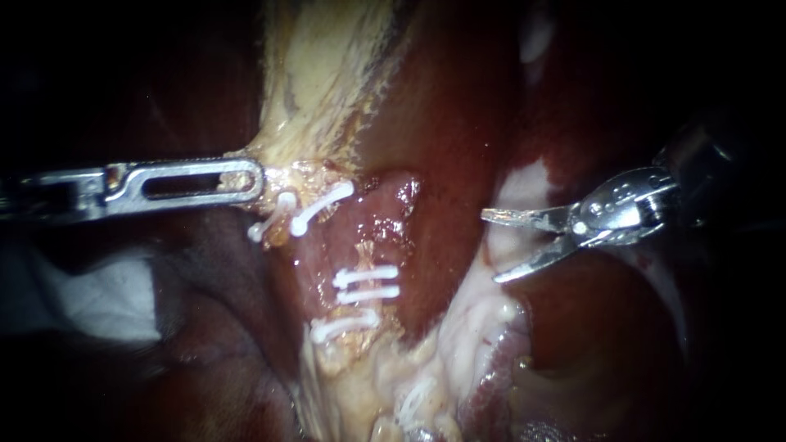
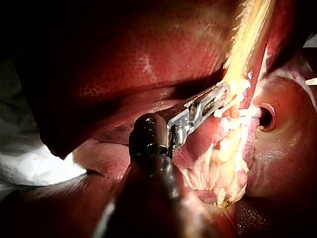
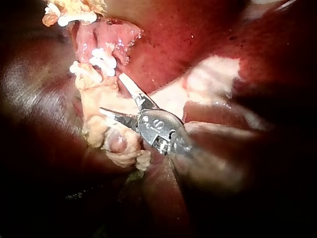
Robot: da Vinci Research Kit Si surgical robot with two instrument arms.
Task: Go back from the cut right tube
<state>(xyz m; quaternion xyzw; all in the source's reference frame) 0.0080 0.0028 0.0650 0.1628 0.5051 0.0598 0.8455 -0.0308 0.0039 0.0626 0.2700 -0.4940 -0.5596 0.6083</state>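
The pinkish, cut right tube (image 1: 366,255), crossed by white plastic clips (image 1: 366,282), runs vertically at centre. The right instrument's (image 1: 491,247) bladed end effector is released, well apart from the tube, over the dark red liver (image 1: 458,123). The left instrument (image 1: 255,180) grasps pale yellow tissue (image 1: 319,74).

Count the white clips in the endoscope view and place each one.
5. Two clips lie side by side just below the left instrument tip; three stack lower down. Tissue may hide others.

The left instrument (image 1: 250,180) and right instrument (image 1: 491,245) were polished metal. The clips (image 1: 366,277) looked like white matt plastic. The liver (image 1: 458,123) shone wet and smooth; the pale yellow tissue (image 1: 319,74) was ragged, the gauze (image 1: 106,299) matt.
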